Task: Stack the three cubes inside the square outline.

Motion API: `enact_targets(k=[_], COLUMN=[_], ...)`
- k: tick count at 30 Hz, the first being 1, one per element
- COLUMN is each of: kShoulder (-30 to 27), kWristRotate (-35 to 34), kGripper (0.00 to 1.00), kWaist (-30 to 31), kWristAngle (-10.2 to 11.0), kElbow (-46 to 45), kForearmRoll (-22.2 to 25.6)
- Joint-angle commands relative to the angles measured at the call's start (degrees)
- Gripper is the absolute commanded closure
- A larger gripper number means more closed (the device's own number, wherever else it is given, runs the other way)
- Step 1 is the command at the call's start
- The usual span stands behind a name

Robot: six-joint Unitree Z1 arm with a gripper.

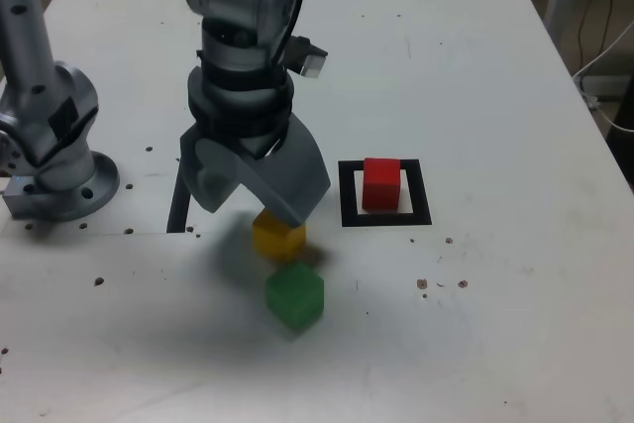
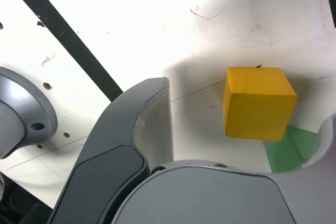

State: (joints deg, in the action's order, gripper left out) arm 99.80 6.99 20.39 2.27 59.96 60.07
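So 1 of the 3 cubes, the red cube (image 1: 381, 185), is inside the square outline (image 1: 423, 192). In the exterior view the yellow cube (image 1: 278, 238) is outside the outline, down and to its left, and the green cube (image 1: 295, 296) is lower still on that same side of it. The gripper (image 2: 250, 99) is wide open over the yellow one, not gripping it as far as I can tell, since 1 finger is partly cut off in the wrist view.
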Motion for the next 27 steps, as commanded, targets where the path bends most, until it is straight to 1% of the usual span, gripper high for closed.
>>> enact_targets(k=[1,10,15,19,23,27], kShoulder=[0.8,3.5,5.0,5.6,5.7,5.3], kWristRotate=[-0.3,-1.0,-1.6,-2.1,-2.3,-2.5], kGripper=[0.07,0.11,0.12,0.15,0.21,0.34], kWaist=[0.6,1.1,1.0,0.7,0.5,0.4], kWristAngle=[0.2,0.9,2.1,2.9,3.0,2.9], kElbow=[-0.3,-1.4,-1.4,-1.4,-1.4,-1.4], kForearmRoll=[-0.8,-4.0,-5.0,-4.8,-4.1,-3.8])
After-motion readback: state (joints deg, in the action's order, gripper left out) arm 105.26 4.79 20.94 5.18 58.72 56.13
